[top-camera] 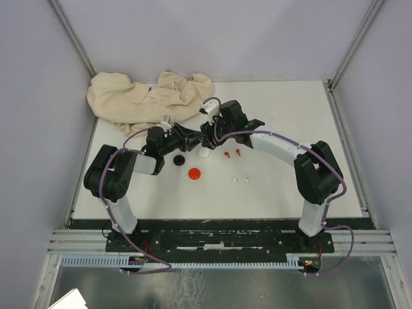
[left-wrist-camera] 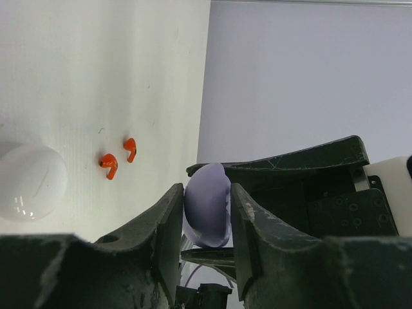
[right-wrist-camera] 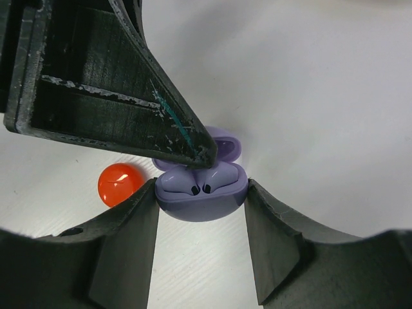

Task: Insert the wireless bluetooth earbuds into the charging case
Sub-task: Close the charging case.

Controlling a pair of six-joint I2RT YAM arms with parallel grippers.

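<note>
Above the table, a purple charging case (right-wrist-camera: 203, 205) is held open with its lid (right-wrist-camera: 226, 145) tipped back. Two purple earbuds (right-wrist-camera: 177, 182) sit side by side in its wells. My right gripper (right-wrist-camera: 201, 212) is shut on the case's base, one jaw on each side. My left gripper (left-wrist-camera: 207, 212) is shut on the same purple case (left-wrist-camera: 207, 206) from the other side, and one of its fingers (right-wrist-camera: 129, 84) crosses over the lid. Both grippers meet mid-table (top-camera: 205, 132). Two red earbuds (left-wrist-camera: 109, 165) and two white earbuds (top-camera: 236, 181) lie loose on the table.
A white round case (top-camera: 204, 154), a black one (top-camera: 179, 159) and a red one (top-camera: 194, 172) lie under and in front of the grippers. A crumpled beige cloth (top-camera: 148, 96) fills the back left. The table's right half (top-camera: 302, 129) is bare white.
</note>
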